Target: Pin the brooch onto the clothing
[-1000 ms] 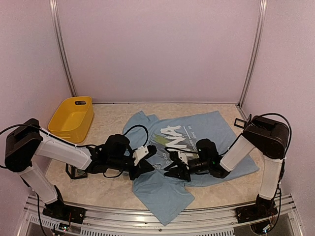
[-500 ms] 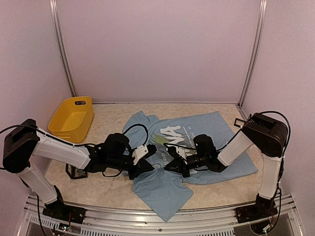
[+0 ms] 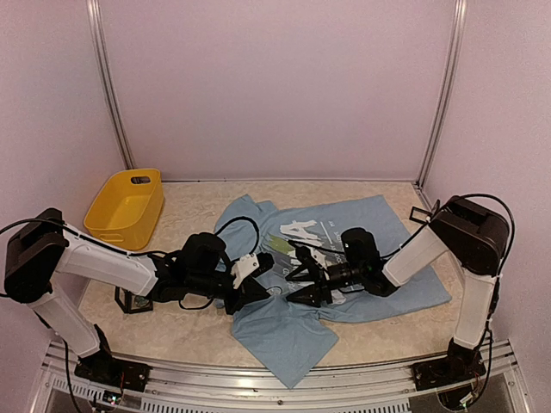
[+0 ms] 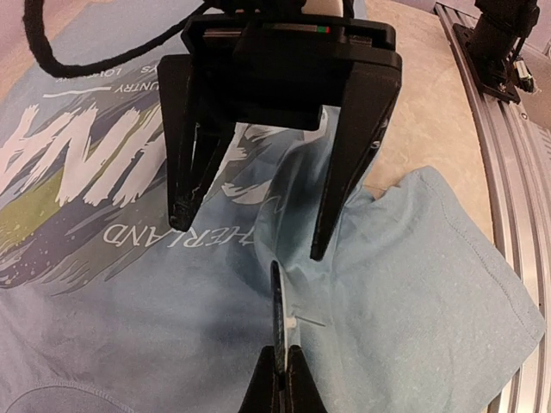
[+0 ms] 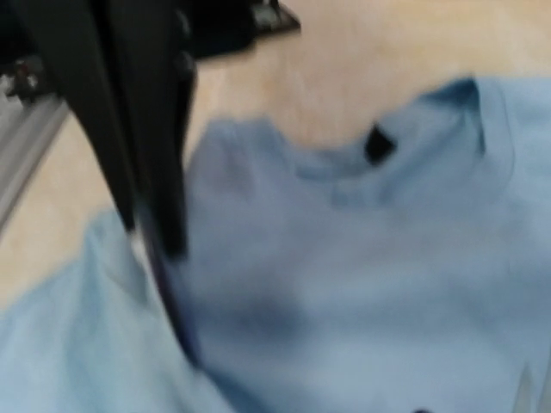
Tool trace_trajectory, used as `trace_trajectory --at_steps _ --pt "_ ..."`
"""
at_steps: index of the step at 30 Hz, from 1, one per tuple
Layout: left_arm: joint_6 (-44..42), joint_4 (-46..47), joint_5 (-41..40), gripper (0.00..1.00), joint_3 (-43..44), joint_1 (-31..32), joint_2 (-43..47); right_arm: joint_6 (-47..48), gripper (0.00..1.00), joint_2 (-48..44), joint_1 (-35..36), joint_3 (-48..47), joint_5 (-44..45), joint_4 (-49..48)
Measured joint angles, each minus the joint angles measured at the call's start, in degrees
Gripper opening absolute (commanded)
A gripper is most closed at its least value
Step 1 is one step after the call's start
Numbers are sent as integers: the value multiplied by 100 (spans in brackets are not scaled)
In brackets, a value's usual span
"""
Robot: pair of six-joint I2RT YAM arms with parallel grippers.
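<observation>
Your left fingers (image 4: 277,385) are pinched shut on the brooch (image 4: 276,311), edge-on over the light blue T-shirt (image 4: 413,258); your right fingers (image 4: 351,146) stand spread wide, holding nothing.

1. Top view: bright, even overhead light; soft shadows lie under both arms on the T-shirt (image 3: 370,225).
2. Left wrist view: sharp; the brooch (image 4: 277,297) is crisp, and the right gripper (image 4: 250,232) shades the T-shirt below.
3. Right wrist view: heavily blurred throughout.

Fixed camera high behind, looking down, both wrist cameras close above the T-shirt (image 3: 379,224), shared by all views
</observation>
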State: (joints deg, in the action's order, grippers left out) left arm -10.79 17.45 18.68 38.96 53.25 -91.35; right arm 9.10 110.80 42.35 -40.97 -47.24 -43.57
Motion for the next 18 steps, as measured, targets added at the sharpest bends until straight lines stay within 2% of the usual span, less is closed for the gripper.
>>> trace_trajectory --at_steps 5,11,13,16,18 --pt "0 0 0 0 0 0 0 -184 62 7 210 -15 -166 -400" --pt "0 0 2 0 -2 0 2 -396 52 210 400 -133 -295 -741" --pt "-2 0 4 0 0 0 2 -463 46 297 407 -212 -297 -774" --pt "-2 0 13 0 0 2 2 -505 31 369 439 -271 -282 -844" --pt "-2 0 15 0 0 7 2 -520 27 385 442 -295 -269 -863"
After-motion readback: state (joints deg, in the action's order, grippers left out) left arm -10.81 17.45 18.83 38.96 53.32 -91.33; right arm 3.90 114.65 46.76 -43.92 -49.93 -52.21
